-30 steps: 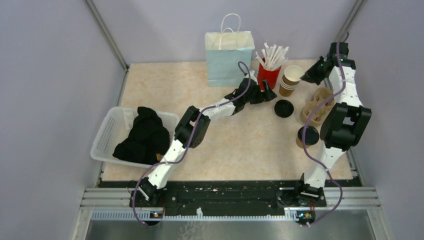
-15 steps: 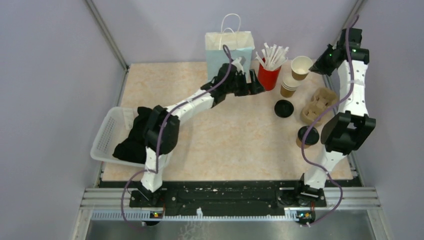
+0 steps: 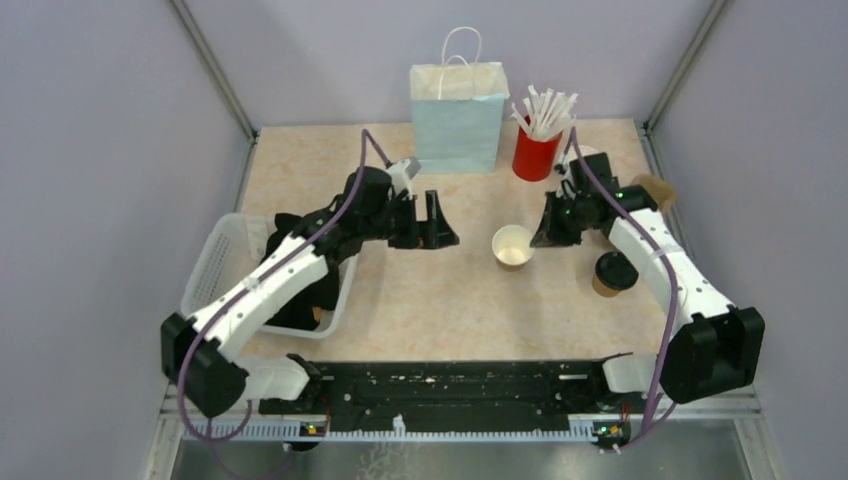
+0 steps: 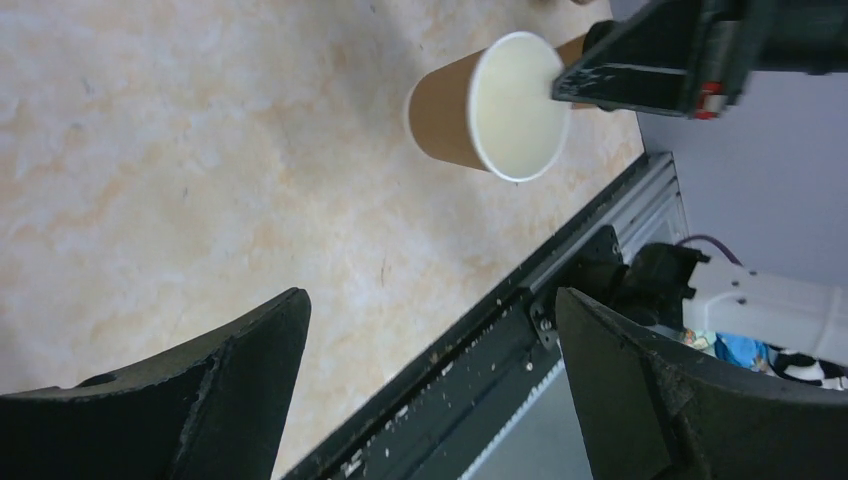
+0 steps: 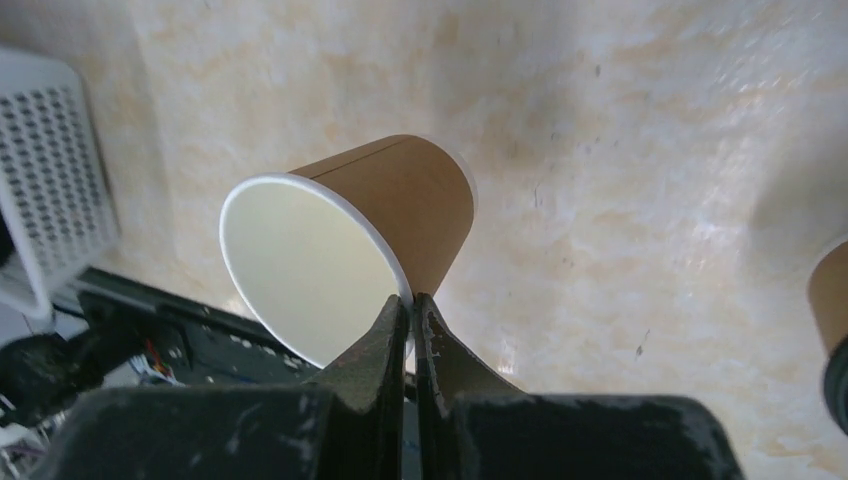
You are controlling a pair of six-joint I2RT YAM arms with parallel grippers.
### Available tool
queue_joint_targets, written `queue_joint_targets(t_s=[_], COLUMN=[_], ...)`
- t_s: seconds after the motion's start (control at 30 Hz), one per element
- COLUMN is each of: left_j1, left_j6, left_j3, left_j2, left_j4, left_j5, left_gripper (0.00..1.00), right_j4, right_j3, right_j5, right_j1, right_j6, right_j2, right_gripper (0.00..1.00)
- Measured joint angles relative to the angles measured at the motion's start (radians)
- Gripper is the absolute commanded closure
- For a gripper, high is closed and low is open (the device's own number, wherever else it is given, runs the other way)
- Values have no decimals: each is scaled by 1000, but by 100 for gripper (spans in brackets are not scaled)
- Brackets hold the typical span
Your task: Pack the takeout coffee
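- Where both arms are bolted down, along the bottom of the overhead view, a black rail (image 3: 450, 385) edges the pale marbled table (image 3: 450, 310).
- At lower right, a little farther in, a lidded kraft cup (image 3: 612, 272) stands upright just beside the right arm, its round black lid on.
- At the left edge, a white perforated basket (image 3: 212, 262) holds a heap of black cloth (image 3: 308, 298), and the left arm reaches across above it.
- Near the middle of the frame sits an open kraft cup (image 3: 513, 245), white inside and without a lid. The right gripper (image 5: 410, 310) has its fingers pressed together on the cup's rim, one inside the wall and one outside.
- Seen from the right wrist, that cup is tipped with its mouth toward the camera. Whether its base touches the table cannot be told.
- Just left of it, and clear of it, the left gripper (image 3: 440, 224) hovers with its jaws spread wide and nothing between them.
- Toward the upper right of centre, a red cup of white straws (image 3: 537, 155) stands upright.
- Farthest back, at top centre, a pale blue paper bag (image 3: 457, 120) with white cord handles stands against the rear wall, just left of the red cup.
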Motion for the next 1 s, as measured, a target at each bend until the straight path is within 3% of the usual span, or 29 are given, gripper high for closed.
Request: queue_joint_targets(t_s=[0.2, 0.4, 0.47, 0.5, 0.63, 0.8, 1.0], left_j1=[0, -1, -1, -1, -1, 0, 0], left_j6=[-45, -65, -63, -59, -28, 50, 180], left_j3=[-103, -113, -109, -102, -46, 47, 108], left_j2=[-232, -241, -213, -192, -99, 1, 52], left_j4=[-80, -96, -97, -98, -104, -123, -142], left_j5=[-21, -21, -16, -11, 5, 21, 23], left_gripper=[2, 2, 2, 2, 2, 2, 2], right_j4=[78, 137, 150, 156, 151, 82, 215], right_j3=[-173, -259, -264, -264, -248, -109, -73], right_j5=[2, 3, 1, 0, 8, 91, 181], right_j1=[117, 133, 134, 134, 134, 113, -31], right_j6=[-24, -26, -23, -19, -6, -18, -56], right_j2=[-3, -17, -17, -17, -17, -16, 47], right_gripper=[98, 93, 79, 66, 44, 45, 52])
